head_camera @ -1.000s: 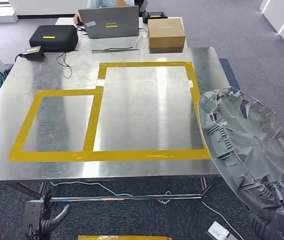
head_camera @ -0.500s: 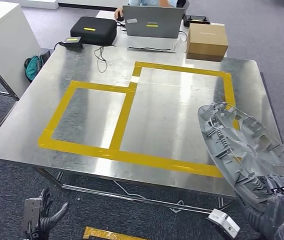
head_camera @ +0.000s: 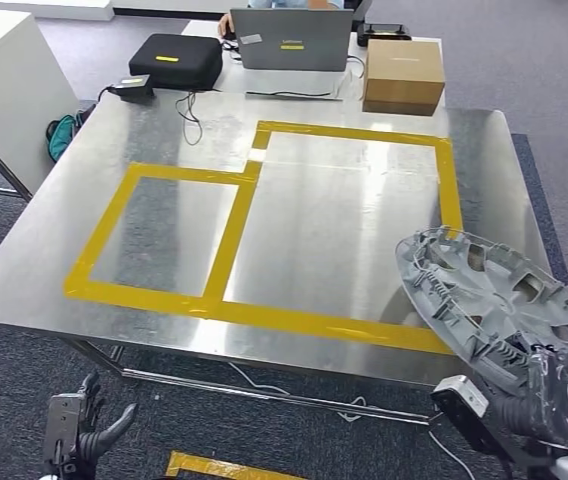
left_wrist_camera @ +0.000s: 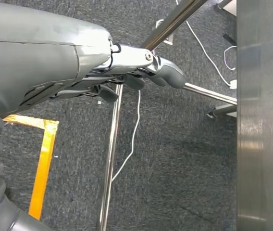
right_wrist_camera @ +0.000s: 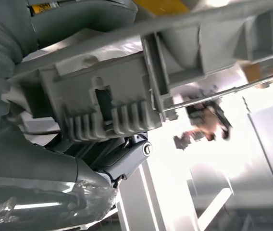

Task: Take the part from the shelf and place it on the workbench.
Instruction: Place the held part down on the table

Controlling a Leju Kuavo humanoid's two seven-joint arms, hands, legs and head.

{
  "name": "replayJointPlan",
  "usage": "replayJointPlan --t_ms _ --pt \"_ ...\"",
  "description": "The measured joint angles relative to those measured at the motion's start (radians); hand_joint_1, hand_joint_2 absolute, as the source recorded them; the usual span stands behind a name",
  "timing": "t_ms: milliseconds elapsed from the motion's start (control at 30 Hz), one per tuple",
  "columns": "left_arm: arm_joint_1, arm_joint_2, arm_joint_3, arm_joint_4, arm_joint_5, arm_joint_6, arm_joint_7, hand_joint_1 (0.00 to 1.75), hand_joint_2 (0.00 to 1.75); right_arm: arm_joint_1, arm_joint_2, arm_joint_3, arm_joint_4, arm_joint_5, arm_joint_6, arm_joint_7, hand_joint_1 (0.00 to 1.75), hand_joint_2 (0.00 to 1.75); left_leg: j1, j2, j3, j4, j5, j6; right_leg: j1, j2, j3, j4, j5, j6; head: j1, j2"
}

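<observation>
The right hand [head_camera: 560, 395] is gripping the grey wheel-cover part [head_camera: 492, 300] by its near rim, holding it tilted over the near right corner of the workbench [head_camera: 54, 270]; it seems not to be touching the metal yet. So the fetching looks done and the setting-down remains. The left hand [head_camera: 77, 435] is hanging below the workbench's near edge, fingers spread, holding nothing.

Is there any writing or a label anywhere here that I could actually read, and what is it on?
No text is readable.
Laptop: a yellow mark and a pale sticker on its lid, too small to read.
Black case: a yellow label, too small to read.
Small black device beside the case: a yellowish label, blurred.
Cardboard box: no print visible.
Grey part: no marking visible.
</observation>
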Motion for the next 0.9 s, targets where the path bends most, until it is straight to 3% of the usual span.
replayJointPlan --t_ms 100,433,567,733,900 --pt "-0.005 0.006 -0.004 0.015 -0.002 0.006 -0.001 0.00 1.75 -0.012 -0.026 -0.021 0.029 -0.002 0.057 0.031 1.75 1.75 -0.001 0.000 0.000 0.000 0.001 -0.001 -0.001 0.000 0.001 -0.001 0.001 0.000 0.000 0.000" --pt "-0.009 0.019 -0.006 0.056 -0.003 0.013 -0.016 0.00 1.75 -0.015 -0.051 -0.053 0.073 -0.007 0.061 0.027 1.75 1.75 -0.004 0.000 0.000 0.002 0.001 0.001 -0.005 0.000 0.001 -0.003 0.004 0.003 0.000 0.000" --pt "-0.013 0.021 -0.010 0.064 -0.003 0.007 -0.017 0.00 1.75 -0.031 -0.065 -0.055 0.083 -0.014 0.110 0.053 1.75 1.75 -0.004 0.001 -0.001 0.002 0.002 0.002 -0.005 0.000 0.001 -0.004 0.004 0.003 0.000 0.000" --pt "-0.032 0.032 -0.030 0.086 -0.011 -0.001 -0.021 0.00 1.75 -0.107 -0.115 -0.069 0.142 -0.043 0.200 0.073 1.75 1.75 -0.005 0.001 -0.001 0.002 0.002 0.003 -0.005 0.000 0.002 -0.005 0.006 0.005 0.000 0.000" --pt "-0.056 0.048 -0.062 0.122 -0.011 -0.006 -0.030 0.00 1.75 -0.244 -0.173 -0.047 0.259 -0.014 0.288 0.021 1.75 1.75 -0.006 0.002 -0.002 0.002 0.005 0.006 -0.007 0.001 0.002 -0.008 0.010 0.008 0.000 0.000"
